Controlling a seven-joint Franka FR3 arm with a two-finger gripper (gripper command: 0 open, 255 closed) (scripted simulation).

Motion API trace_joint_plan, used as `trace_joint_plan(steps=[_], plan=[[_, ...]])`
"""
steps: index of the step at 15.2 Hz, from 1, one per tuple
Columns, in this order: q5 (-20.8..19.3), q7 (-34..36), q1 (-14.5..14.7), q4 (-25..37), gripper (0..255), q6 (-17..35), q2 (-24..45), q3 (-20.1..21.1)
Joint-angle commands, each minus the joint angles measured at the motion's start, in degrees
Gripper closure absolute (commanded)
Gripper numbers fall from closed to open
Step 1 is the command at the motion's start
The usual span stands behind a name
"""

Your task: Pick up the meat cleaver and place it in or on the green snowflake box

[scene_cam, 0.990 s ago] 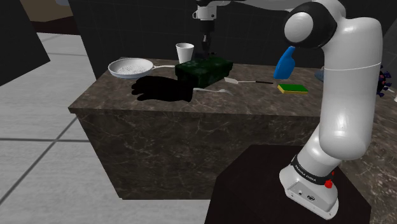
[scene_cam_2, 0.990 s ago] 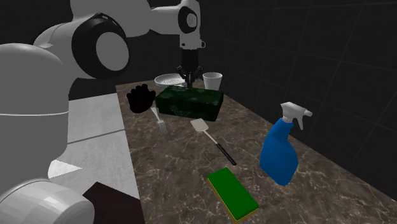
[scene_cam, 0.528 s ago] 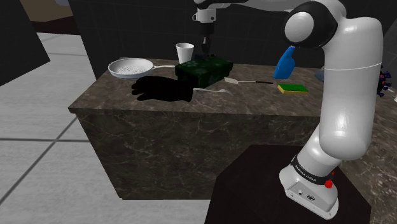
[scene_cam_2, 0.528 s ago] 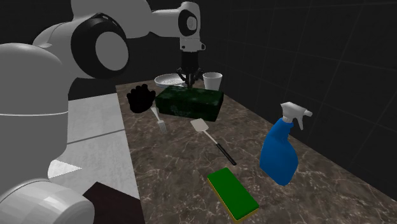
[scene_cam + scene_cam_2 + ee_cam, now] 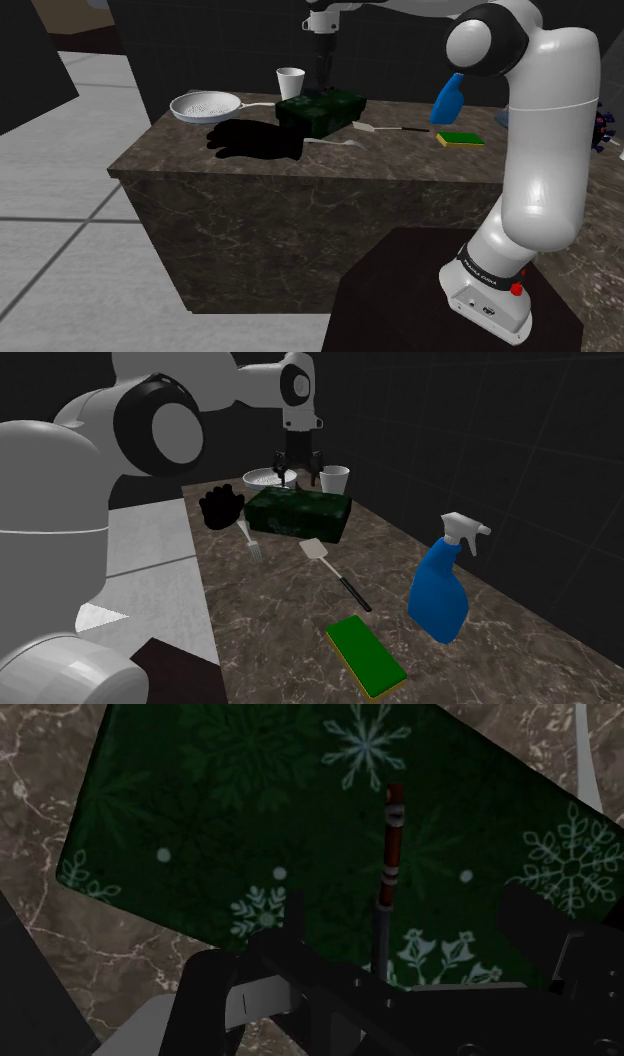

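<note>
gripper point(image 5: 300, 473) now spread, meat cleaver point(image 5: 389, 844) released on green snowflake box point(image 5: 240, 814)

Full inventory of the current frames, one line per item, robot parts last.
Counter: 1, dark brown marble, under everything.
Snowflake box: 1, dark green, far end.
Cleaver: 1, reddish and dark, lying on the box.
Cup: 1, white, behind the box.
Pan: 1, white, beside the cup.
Black lump: 1, counter edge.
Fork: 1, grey, before the box.
Spatula: 1, pale, black handle, beside the fork.
Spray bottle: 1, blue.
Sponge: 1, green.
Arm: 1, white.
Gripper: 1, black, open, above the box.
</note>
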Motion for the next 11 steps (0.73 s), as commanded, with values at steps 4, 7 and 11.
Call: trace_joint_plan(steps=[4, 7, 11], plan=[[0.61, -0.09, -0.99, 12.34, 0, -8.63, 3.73, 0.05], [0.61, -0.09, -0.99, 12.33, 0, -8.63, 3.73, 0.05], [0.61, -0.09, -0.99, 12.34, 0, -8.63, 3.73, 0.05]])
